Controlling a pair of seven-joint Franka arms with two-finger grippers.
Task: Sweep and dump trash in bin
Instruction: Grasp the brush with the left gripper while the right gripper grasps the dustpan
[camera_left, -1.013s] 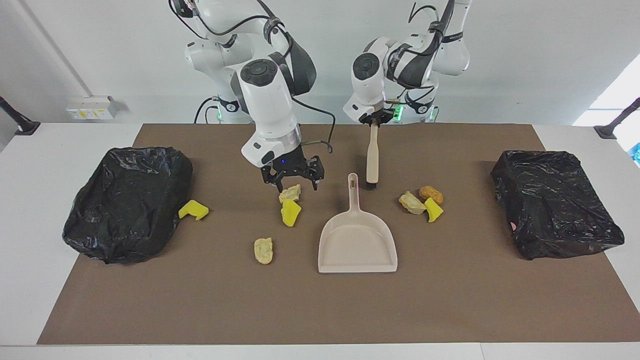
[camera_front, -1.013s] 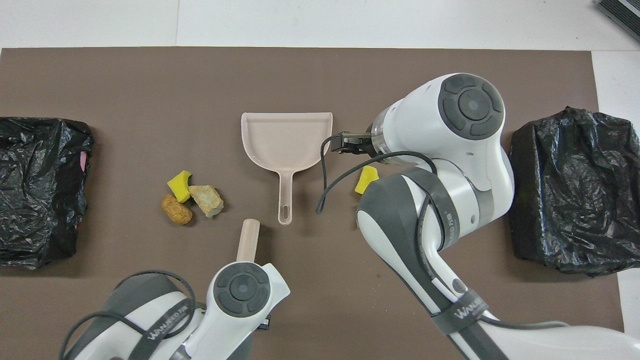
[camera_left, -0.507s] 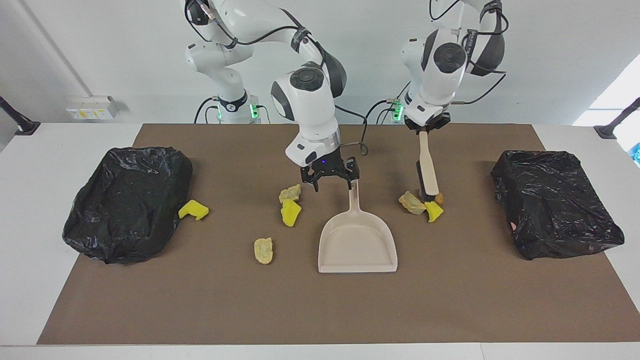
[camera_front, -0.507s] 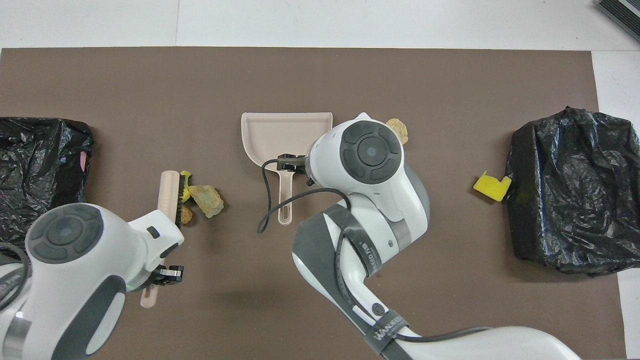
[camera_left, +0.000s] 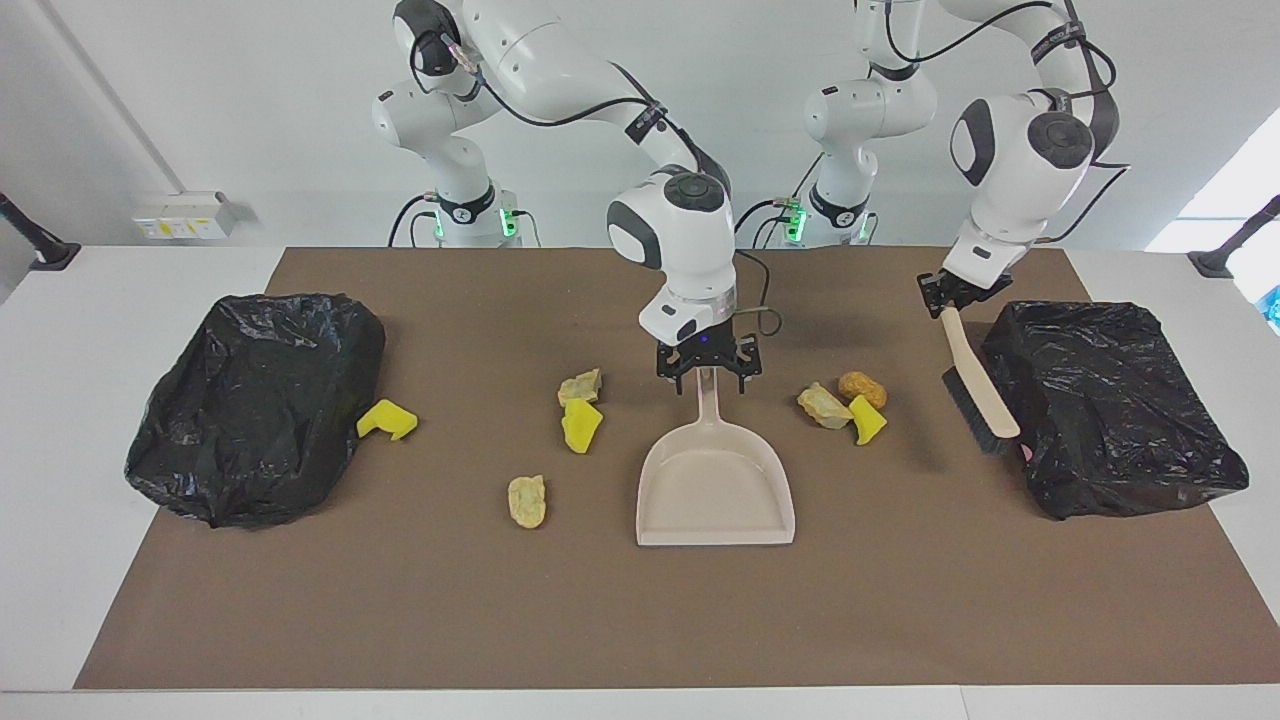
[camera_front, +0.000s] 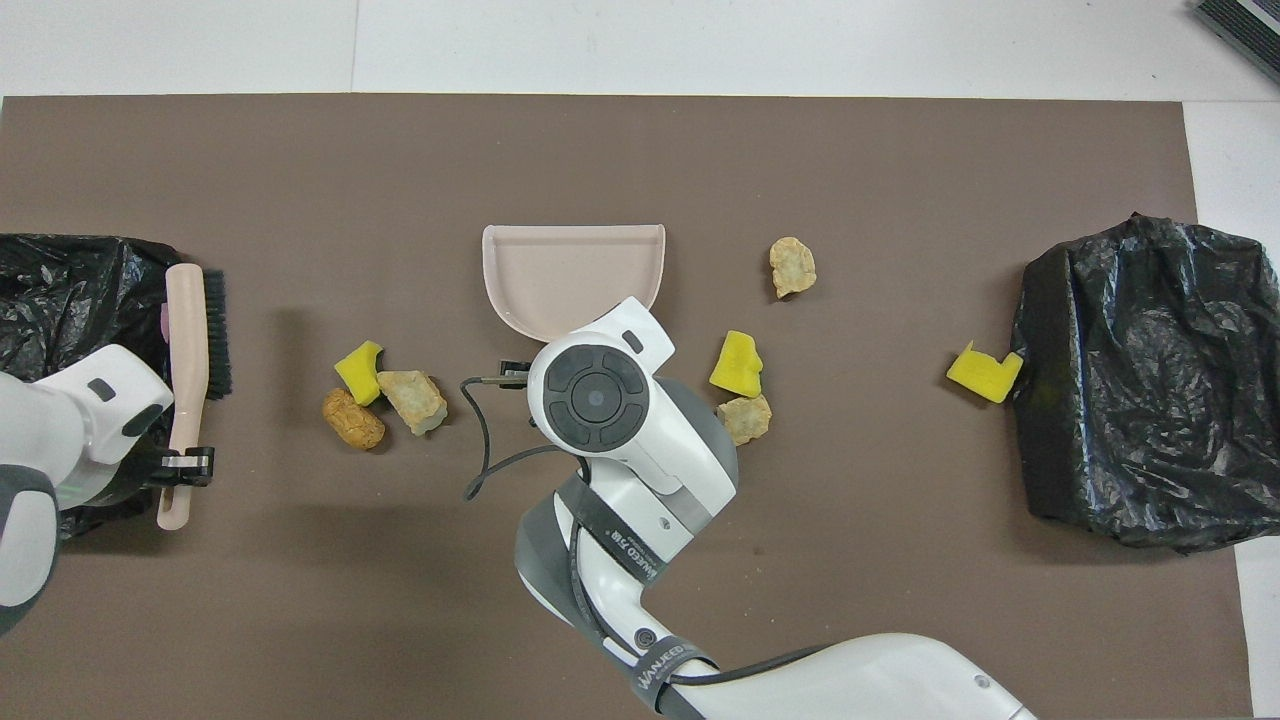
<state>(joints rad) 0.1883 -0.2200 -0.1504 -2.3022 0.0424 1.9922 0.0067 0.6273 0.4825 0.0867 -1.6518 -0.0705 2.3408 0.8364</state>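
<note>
Facing view: the trash (camera_left: 842, 403) lies scattered mid-worktop on either side of the dustpan (camera_left: 715, 487), whose handle the right pincer (camera_left: 708, 368) straddles with jaws spread, while the left pincer (camera_left: 951, 297), clamped on the brush (camera_left: 978, 388), hangs beside the black bag (camera_left: 1110, 405).

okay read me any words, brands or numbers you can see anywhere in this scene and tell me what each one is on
"WANJEED 7/18" as best it reads: printed on the black strap around the right arm.
"WANJEED": on a second black strap lower on the same arm.
White box on the wall: its label is too small to read.
Nothing else carries text except the black strap on the left arm.
</note>
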